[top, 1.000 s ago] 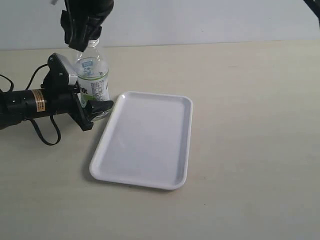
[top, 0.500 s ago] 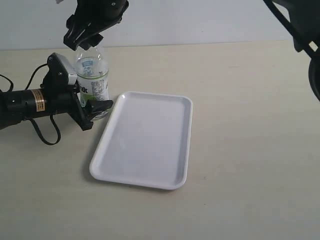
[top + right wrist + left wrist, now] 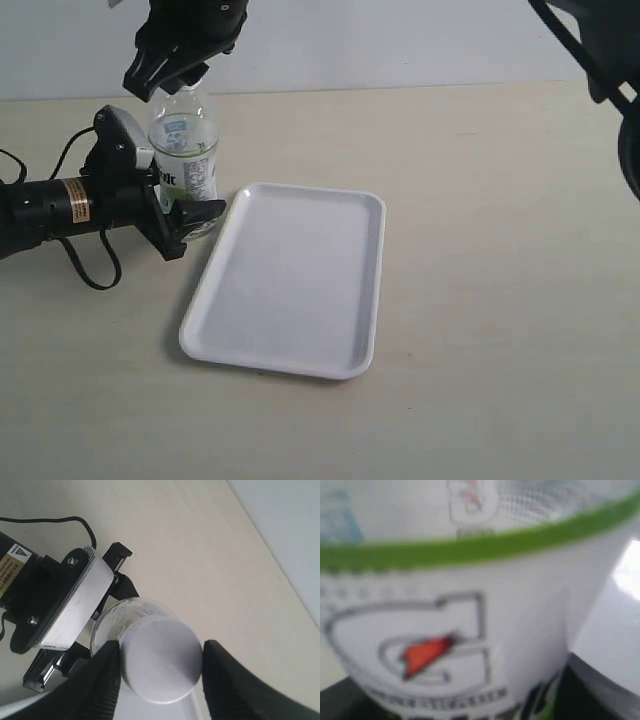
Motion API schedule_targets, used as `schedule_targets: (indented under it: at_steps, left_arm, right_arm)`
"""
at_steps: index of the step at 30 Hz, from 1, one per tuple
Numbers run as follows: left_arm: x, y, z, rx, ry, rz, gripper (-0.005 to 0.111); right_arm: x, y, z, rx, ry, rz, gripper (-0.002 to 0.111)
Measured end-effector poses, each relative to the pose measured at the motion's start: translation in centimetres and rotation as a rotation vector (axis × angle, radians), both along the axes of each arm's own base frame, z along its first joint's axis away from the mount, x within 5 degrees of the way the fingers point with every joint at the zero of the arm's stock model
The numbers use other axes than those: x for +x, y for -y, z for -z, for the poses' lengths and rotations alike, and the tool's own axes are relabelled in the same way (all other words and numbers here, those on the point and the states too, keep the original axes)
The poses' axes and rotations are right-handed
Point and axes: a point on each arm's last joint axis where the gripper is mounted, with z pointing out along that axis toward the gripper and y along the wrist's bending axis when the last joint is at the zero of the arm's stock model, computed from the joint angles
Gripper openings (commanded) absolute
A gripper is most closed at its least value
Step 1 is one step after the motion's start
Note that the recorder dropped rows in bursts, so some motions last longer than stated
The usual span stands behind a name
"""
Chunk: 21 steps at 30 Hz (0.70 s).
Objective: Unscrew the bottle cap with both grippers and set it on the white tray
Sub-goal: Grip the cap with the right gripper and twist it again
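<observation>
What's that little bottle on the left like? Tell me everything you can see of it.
The bottle is small, clear plastic, with a white-and-green label bearing dark lettering. It stands upright on the beige table beside a corner of the white tray. The left pincer clamps its labelled body from both sides; the right pincer, from above, grips its round white cap. Whether it holds liquid cannot be told.
</observation>
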Motion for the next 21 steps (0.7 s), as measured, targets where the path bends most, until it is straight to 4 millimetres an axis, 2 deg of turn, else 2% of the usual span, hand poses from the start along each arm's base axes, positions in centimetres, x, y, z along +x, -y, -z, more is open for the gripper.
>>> schedule_targets:
  at_steps: [3,10,21]
  left_arm:
    - [-0.01,0.01,0.0,0.001,0.0,0.002,0.0]
    - [-0.01,0.01,0.0,0.002,0.001,0.002,0.0]
    - [0.01,-0.01,-0.01,0.002,0.004,0.0,0.0]
  right_arm:
    - [-0.05,-0.07,0.0,-0.008,0.007,-0.03,0.0]
    - [-0.14,-0.17,0.0,-0.058,0.045,-0.133,0.0]
    - [-0.22,-0.23,0.01,-0.262,0.214,-0.508,0.0]
